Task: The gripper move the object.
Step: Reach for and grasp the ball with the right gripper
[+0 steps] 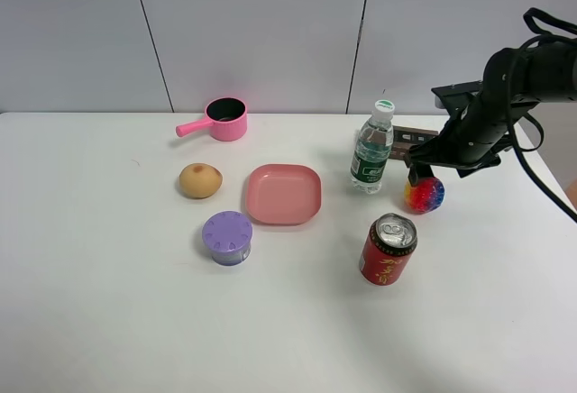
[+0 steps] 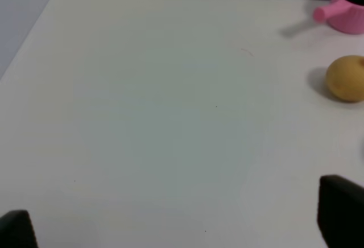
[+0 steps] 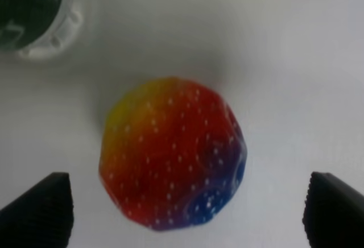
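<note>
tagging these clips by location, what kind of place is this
Likely a robot lab test bench: bare white table, plain panelled wall, black robot arm, and mismatched props like the soda can and pink pot.

A robotics lab, it seems; bare white table (image 1: 108, 321); plain grey panelled wall (image 1: 261, 32); black robot arm (image 1: 532, 73) with cables.

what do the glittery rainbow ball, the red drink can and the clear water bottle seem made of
Glittery rainbow ball: probably rubber or plastic; faceted, dimpled, speckled with glitter.
Red drink can: metal, likely aluminium; shiny silver top with pull tab.
Clear water bottle: thin transparent plastic; see-through body, green label, pale cap.
</note>
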Controlling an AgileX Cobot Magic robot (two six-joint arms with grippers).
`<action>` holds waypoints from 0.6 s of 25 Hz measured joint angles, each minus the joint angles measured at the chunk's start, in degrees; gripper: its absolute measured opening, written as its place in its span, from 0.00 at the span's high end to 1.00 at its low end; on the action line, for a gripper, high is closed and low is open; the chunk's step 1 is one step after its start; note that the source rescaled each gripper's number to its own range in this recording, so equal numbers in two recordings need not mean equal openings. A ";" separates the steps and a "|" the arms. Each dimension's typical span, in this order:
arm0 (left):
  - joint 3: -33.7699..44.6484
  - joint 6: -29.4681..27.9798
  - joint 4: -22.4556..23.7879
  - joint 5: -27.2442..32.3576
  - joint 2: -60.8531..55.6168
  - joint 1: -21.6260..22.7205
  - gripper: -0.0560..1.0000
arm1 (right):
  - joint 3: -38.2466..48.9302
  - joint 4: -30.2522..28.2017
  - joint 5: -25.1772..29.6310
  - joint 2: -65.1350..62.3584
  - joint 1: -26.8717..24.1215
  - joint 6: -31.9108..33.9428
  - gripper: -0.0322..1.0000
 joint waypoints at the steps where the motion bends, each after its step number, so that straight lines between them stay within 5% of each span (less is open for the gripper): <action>1: 0.00 0.00 0.00 0.00 0.00 0.00 0.00 | 0.00 0.05 -0.46 0.39 0.00 0.00 0.04; 12: 0.00 0.00 0.00 0.00 0.00 0.00 0.00 | 0.00 1.28 -1.56 7.16 0.00 -0.05 0.06; 15: 0.00 0.00 0.00 0.00 0.00 0.00 0.00 | 0.00 1.23 -1.99 7.76 0.00 -0.05 0.26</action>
